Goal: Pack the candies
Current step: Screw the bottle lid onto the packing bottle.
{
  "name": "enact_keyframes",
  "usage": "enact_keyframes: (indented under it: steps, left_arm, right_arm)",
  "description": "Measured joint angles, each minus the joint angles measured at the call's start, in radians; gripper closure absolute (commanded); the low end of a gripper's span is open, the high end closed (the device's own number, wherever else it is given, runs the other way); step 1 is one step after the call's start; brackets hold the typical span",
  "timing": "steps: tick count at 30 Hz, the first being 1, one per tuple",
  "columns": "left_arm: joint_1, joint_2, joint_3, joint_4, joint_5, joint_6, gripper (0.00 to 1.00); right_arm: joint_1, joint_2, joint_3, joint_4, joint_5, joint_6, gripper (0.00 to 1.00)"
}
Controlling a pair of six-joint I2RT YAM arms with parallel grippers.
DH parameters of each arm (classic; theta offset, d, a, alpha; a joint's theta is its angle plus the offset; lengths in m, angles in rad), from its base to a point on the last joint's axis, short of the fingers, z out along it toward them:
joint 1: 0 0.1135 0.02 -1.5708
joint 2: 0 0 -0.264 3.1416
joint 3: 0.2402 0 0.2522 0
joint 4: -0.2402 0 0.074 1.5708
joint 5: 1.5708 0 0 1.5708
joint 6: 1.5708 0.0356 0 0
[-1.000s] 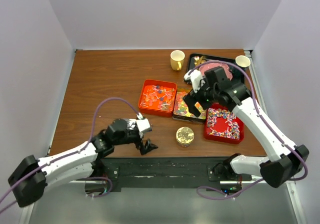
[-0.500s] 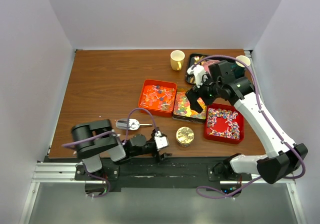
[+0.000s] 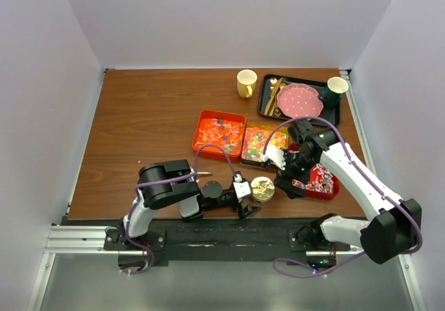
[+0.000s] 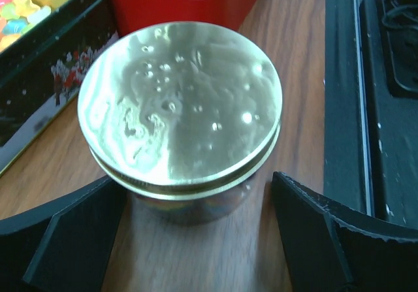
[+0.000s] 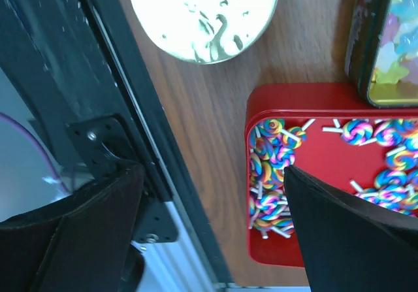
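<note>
Two wide-spread fingers [image 4: 59,240] of the left pincer [image 4: 196,194] flank the gold-lidded tin [image 4: 179,102], gripping nothing. Right pincer [image 5: 212,173], equally spread and empty, hangs over swirl lollipops [image 5: 268,155] in the red tray [image 5: 307,96].

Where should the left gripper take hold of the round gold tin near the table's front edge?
On its short side wall just under the lid rim, coming in low from the left. The gold tin stands upright and round, so opposite sides suit the left gripper, whose open fingers straddle it.
</note>
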Motion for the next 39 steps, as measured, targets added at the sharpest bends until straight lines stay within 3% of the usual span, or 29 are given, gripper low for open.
enact_keyframes:
  steps: [9, 16, 25, 39]
  left_arm:
    - [-0.006, 0.077, 0.085, 0.032, -0.021, -0.006, 0.05]
    - [-0.002, 0.092, 0.103, 0.036, -0.01, -0.015, 0.37]
    - [0.04, 0.092, 0.089, 0.05, 0.045, -0.015, 0.55]
    - [0.069, 0.092, 0.089, 0.05, 0.069, -0.016, 0.57]
  right_arm:
    - [0.002, 0.01, -0.049, 0.053, -0.061, -0.215, 0.09]
    - [0.054, 0.065, -0.079, 0.173, -0.139, -0.234, 0.07]
    - [0.206, 0.053, -0.162, 0.38, -0.161, -0.182, 0.05]
    - [0.216, 0.096, -0.162, 0.475, -0.16, -0.119, 0.05]
